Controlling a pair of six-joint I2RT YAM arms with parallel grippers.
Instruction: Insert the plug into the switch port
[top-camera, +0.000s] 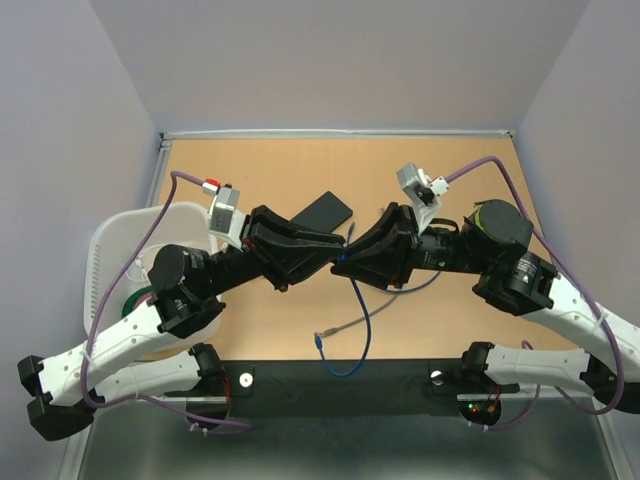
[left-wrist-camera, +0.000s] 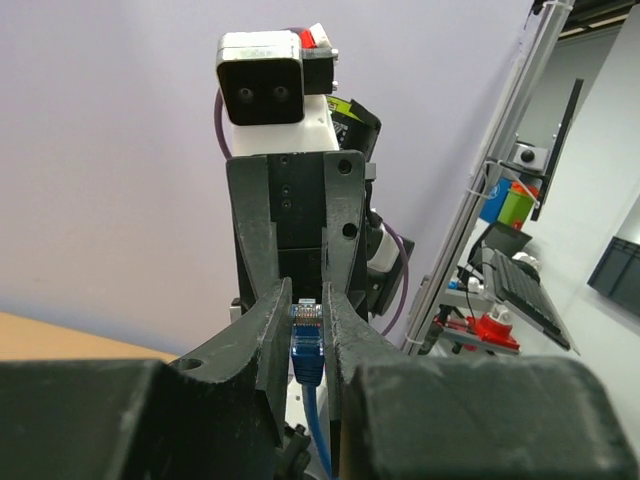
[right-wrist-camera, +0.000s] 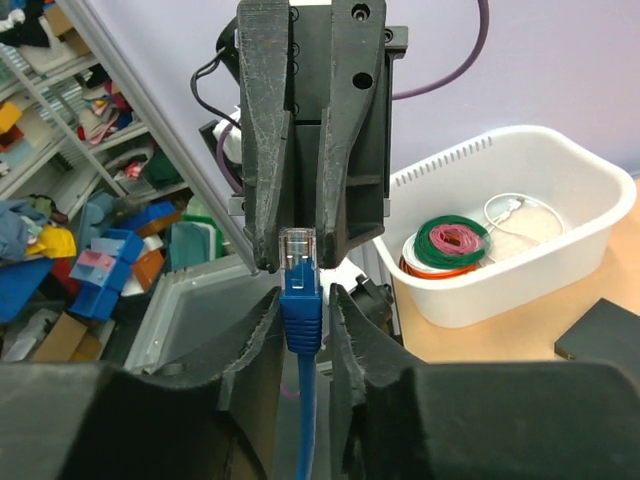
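The blue cable's plug (left-wrist-camera: 307, 340), with a clear tip, is pinched between the fingers of my left gripper (left-wrist-camera: 307, 290), which is shut on it. My right gripper (right-wrist-camera: 302, 295) faces the left one and brackets the plug's blue boot (right-wrist-camera: 300, 310). One finger touches the boot and a thin gap shows at the other. Both grippers meet above the table's middle (top-camera: 346, 250). The switch (top-camera: 325, 212) is a flat black box lying just behind them, and its corner (right-wrist-camera: 600, 340) shows in the right wrist view. Its port cannot be seen.
The blue cable (top-camera: 362, 320) loops down to the near edge, where its other plug (top-camera: 320, 340) hangs in the air. A white bin (top-camera: 120, 250) holding coiled wires (right-wrist-camera: 450, 245) stands at the left. Purple camera cables arc over both arms.
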